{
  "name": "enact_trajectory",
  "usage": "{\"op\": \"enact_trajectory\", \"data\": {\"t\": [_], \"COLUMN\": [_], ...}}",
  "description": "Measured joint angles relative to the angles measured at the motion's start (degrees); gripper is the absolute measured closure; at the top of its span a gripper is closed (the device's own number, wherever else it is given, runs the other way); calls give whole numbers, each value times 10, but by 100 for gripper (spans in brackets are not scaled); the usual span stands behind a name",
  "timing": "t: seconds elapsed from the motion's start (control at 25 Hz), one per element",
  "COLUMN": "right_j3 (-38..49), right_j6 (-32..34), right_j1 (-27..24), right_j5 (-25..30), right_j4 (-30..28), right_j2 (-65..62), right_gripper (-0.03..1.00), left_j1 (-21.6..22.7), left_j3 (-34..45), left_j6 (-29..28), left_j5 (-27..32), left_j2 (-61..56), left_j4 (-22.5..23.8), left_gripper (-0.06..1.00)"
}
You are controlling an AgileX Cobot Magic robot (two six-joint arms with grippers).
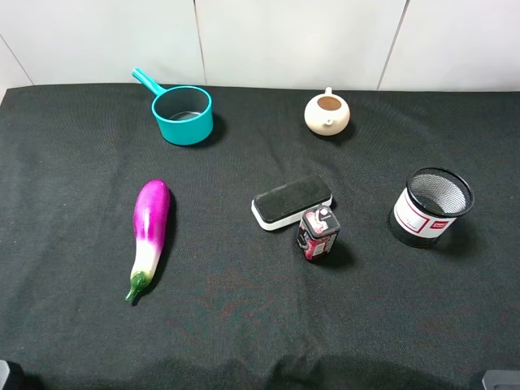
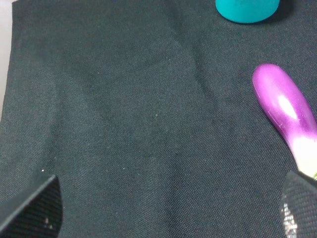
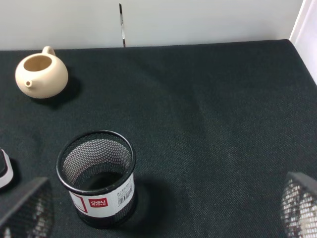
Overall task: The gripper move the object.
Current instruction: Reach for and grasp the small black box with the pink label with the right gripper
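One upright red-and-black box (image 1: 318, 234), whitish top.

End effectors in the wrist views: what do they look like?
The left end effector shows only two black fingers with a fine grid texture. The right end effector looks alike, slightly greyer. No cables or markings are visible.

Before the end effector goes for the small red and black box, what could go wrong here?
1. The red and black box stands upright right beside the eraser block; a grasp closing on that side could strike or drag it.
2. Being upright and small, the box may tip if nudged off-centre.
3. The mesh cup stands just ahead of the open right end effector; a low sweep towards the box could knock it.
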Motion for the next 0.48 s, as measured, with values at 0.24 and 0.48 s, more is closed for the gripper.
{"op": "enact_trajectory", "data": {"t": [0.24, 0.48], "right_j3": [0, 0], "right_j6": [0, 0], "right_j1": [0, 0], "right_j5": [0, 0], "right_j4": [0, 1], "right_j2": [0, 0], "right_gripper": [27, 27], "left_j1": [0, 0], "left_j3": [0, 0], "left_j6": [0, 0], "left_j5": [0, 0], "left_j2": [0, 0], "left_j4": [0, 0], "left_gripper": [1, 1]}}
